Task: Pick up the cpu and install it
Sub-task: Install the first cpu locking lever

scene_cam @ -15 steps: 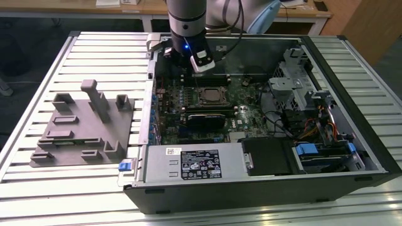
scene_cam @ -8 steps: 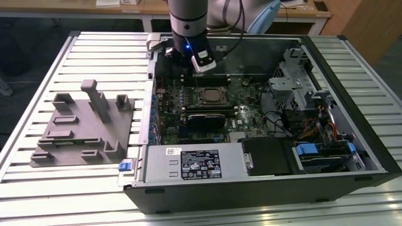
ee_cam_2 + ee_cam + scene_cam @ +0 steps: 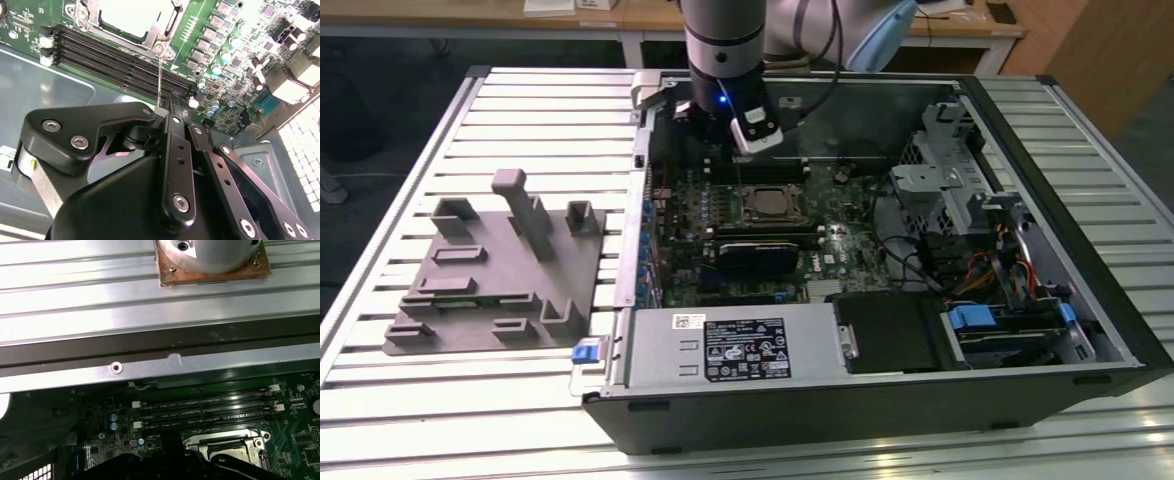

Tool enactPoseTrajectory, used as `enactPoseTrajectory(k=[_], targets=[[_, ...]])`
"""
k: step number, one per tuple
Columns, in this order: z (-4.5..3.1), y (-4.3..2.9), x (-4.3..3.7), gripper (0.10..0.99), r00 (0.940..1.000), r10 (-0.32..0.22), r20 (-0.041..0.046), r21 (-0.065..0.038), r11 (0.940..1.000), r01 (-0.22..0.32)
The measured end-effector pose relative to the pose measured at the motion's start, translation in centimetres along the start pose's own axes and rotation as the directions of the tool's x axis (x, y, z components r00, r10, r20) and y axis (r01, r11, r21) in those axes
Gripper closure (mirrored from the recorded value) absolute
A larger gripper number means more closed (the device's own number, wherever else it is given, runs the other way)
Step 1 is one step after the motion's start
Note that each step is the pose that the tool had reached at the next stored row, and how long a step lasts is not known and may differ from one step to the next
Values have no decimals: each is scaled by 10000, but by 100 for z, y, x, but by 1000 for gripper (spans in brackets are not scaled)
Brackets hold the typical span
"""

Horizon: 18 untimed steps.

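Note:
The cpu (image 3: 767, 203) lies flat in the socket in the middle of the motherboard, its silvery-white top (image 3: 132, 15) framed by the metal load plate. My gripper (image 3: 718, 150) hangs inside the open computer case just behind the socket, over the memory slots (image 3: 115, 60). In the second wrist view its black fingers come together at the gripper tip (image 3: 162, 109). There they meet the end of a thin metal socket lever (image 3: 159, 80) that rises from the socket's corner. The socket frame (image 3: 225, 442) also shows in the first wrist view.
A grey fixture plate (image 3: 494, 270) with upright blocks sits on the slatted table at the exterior view's left. Inside the case are a labelled power-supply box (image 3: 734, 345), a black block (image 3: 754, 255) in front of the socket, and drive cages with cables (image 3: 987, 210). The case wall (image 3: 150, 367) runs close behind the gripper.

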State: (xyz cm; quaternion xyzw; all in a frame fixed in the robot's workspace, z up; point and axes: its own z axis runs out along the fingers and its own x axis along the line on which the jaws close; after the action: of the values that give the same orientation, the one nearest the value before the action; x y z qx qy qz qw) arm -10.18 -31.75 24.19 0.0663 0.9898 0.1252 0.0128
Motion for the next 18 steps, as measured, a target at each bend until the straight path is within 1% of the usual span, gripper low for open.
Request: enactPoseTrajectory(k=[5,9,18], targets=[[2,5,-42,980,10000,0,0,-1,10000,0],[4,12,-93,980,10000,0,0,0,10000,0],[12,36,-278,980,10000,14,2,0,10000,-14]])
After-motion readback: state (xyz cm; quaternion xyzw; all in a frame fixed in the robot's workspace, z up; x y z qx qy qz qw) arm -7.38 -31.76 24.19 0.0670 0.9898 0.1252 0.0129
